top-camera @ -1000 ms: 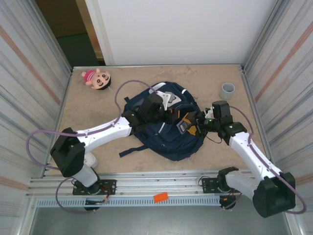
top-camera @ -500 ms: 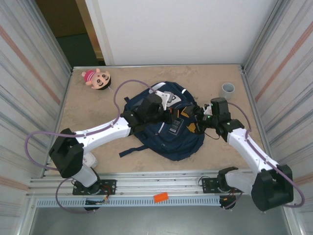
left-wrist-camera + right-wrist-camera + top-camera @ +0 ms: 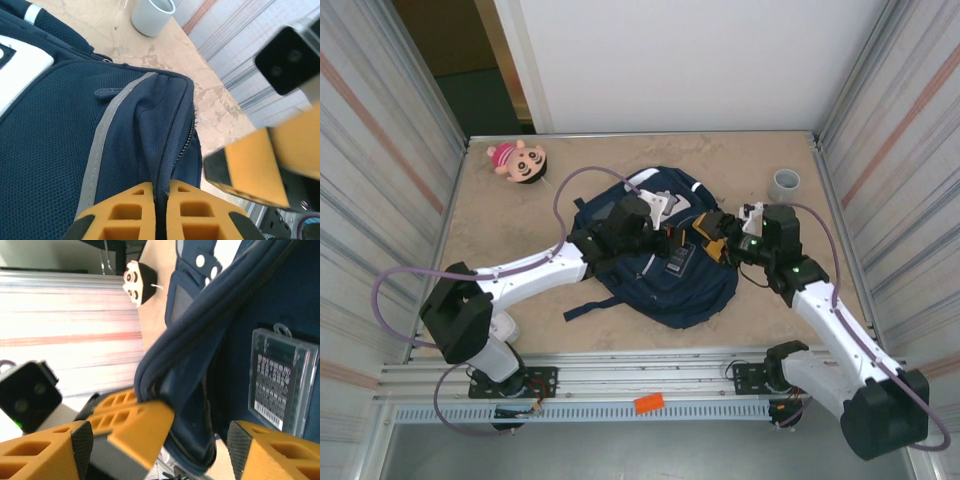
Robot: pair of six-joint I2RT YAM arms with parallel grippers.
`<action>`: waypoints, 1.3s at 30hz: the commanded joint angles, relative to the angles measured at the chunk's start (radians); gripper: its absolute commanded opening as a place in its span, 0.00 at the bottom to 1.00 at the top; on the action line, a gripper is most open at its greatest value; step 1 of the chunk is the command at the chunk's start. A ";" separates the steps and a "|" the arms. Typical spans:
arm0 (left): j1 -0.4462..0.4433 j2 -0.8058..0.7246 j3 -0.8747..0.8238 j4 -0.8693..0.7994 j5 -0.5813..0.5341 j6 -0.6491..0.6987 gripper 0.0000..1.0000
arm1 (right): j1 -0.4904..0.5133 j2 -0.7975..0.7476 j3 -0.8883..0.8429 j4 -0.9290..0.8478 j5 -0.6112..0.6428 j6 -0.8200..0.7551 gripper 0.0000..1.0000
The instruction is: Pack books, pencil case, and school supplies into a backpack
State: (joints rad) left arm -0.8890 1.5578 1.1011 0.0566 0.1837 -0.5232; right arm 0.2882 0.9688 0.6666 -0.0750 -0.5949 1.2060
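Clear plastic case lengthwise near-far on backpack (image 3: 660,285) | left hand (image 3: 161,202) pinching backpack | right hand (image 3: 160,440) spread

The right tool (image 3: 711,236) has let go of the clear plastic case, now lying on the backpack (image 3: 660,295), and drawn away.

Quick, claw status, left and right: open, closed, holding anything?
Left claw: closed, pinching the backpack fabric at its zipper edge.
Right claw: open, holding nothing.
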 commanded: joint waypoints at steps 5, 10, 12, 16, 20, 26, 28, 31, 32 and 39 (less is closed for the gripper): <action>0.000 -0.028 -0.009 0.009 0.086 0.152 0.20 | -0.007 0.174 0.072 0.118 -0.008 -0.014 0.48; 0.010 -0.093 -0.066 -0.047 0.029 0.170 0.59 | -0.024 0.189 0.088 0.100 -0.022 -0.066 0.31; 0.016 -0.144 -0.116 -0.075 -0.032 0.187 0.65 | -0.026 0.178 0.093 0.093 -0.022 -0.075 0.27; 0.045 -0.247 -0.251 -0.119 -0.130 0.207 0.70 | -0.032 0.173 0.107 0.076 -0.033 -0.086 0.21; 0.078 -0.300 -0.372 -0.109 -0.168 0.223 0.71 | -0.031 0.177 0.122 0.075 -0.044 -0.088 0.20; 0.074 -0.264 -0.447 -0.053 -0.087 0.350 0.71 | -0.031 0.175 0.134 0.069 -0.044 -0.091 0.20; 0.066 -0.232 -0.452 -0.031 -0.059 0.394 0.72 | -0.030 0.175 0.135 0.064 -0.042 -0.093 0.19; 0.056 -0.181 -0.448 -0.016 -0.034 0.446 0.72 | -0.030 0.175 0.134 0.054 -0.044 -0.093 0.19; 0.055 -0.165 -0.442 -0.018 -0.042 0.453 0.70 | -0.031 0.176 0.133 0.052 -0.046 -0.093 0.19; 0.031 -0.137 -0.448 -0.006 -0.021 0.462 0.35 | -0.034 0.167 0.140 0.006 -0.023 -0.112 0.19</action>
State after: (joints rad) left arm -0.8368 1.4235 0.6590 0.0330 0.1101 -0.0971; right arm 0.2611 1.1637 0.7574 -0.0643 -0.6239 1.1393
